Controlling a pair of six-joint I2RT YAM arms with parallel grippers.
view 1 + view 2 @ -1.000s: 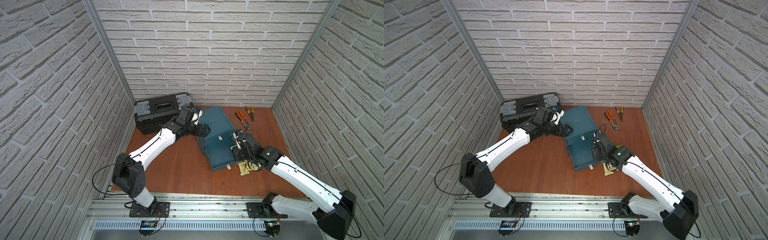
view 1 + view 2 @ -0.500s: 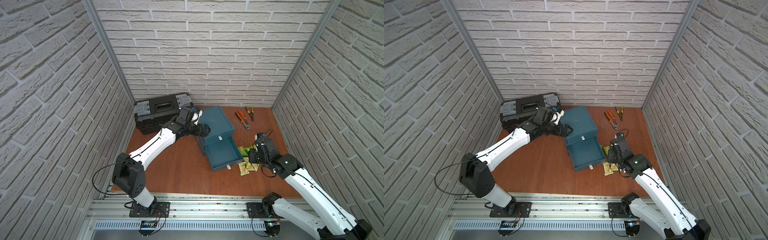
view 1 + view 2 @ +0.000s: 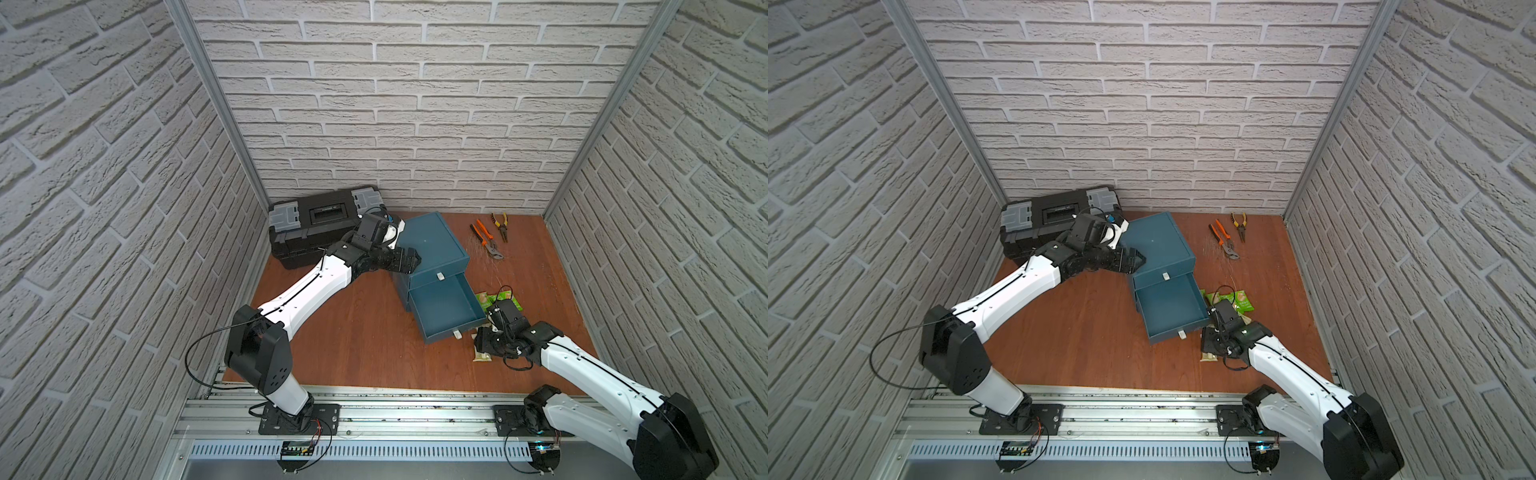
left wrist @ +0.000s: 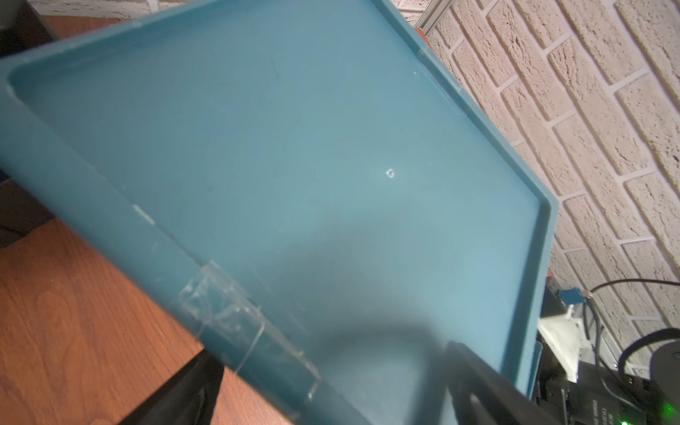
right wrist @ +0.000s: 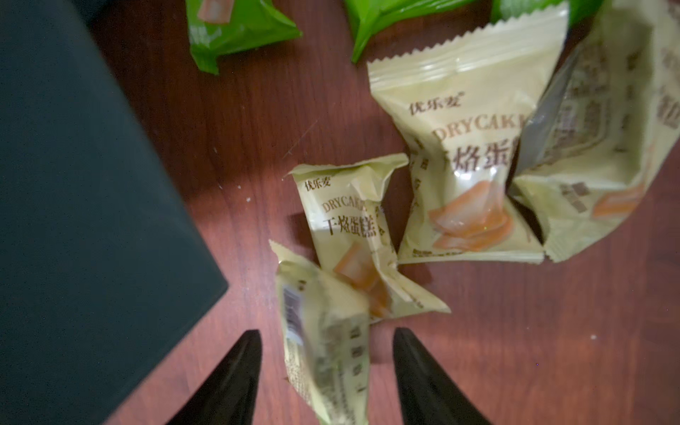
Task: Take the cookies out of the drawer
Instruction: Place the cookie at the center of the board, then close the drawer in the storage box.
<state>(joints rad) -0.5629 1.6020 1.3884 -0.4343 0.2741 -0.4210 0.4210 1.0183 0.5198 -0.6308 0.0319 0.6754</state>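
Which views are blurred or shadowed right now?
Right wrist view: the pale packet between the fingertips of the open right gripper is motion-smeared; the packet behind it reads sharp, the green packets are soft. Left wrist view: the blue cabinet top is hazy, a soft shadow across part of it. Both top views: sharp, evenly lit, brick walls bowed by the wide lens.

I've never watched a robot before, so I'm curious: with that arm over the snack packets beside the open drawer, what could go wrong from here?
The pale packet sits loose between the right gripper's open fingertips; it may snag as the arm lifts. The other packets lie close to the corner of the open drawer, so a low sweep might scatter them. If the left gripper slips, the cabinet could shift.
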